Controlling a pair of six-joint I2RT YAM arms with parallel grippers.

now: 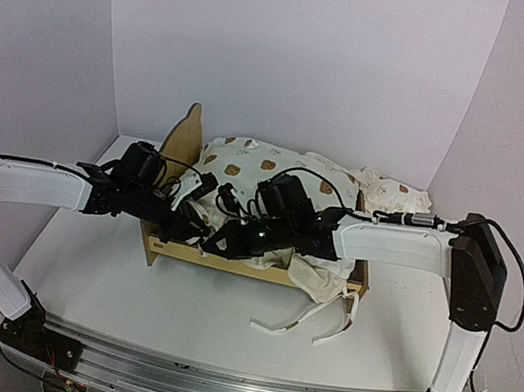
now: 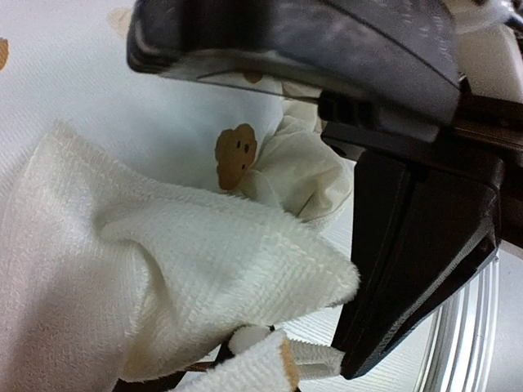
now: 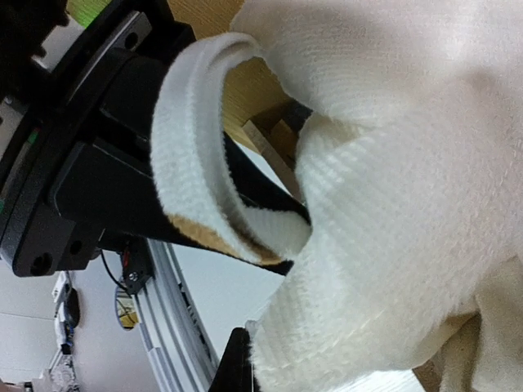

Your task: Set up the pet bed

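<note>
Left gripper (image 1: 185,205): jaws together on a tie strip | Right gripper (image 1: 227,233): jaws together amid cushion cloth, tie strip (image 3: 192,155) looped over it, hold uncertain | Pet bed (image 1: 189,138): mid-table, beneath cushion | Risk: a snagged tie could drag the cushion or the light frame askew if either arm pulls.

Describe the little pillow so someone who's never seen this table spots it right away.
Find the plywood pet bed in the middle of the table. Past its right end, toward the back right corner, lies the small pillow. Unlike the big bear-print cushion heaped in the bed, it is little, ruffle-edged and rests on the table itself.
</note>
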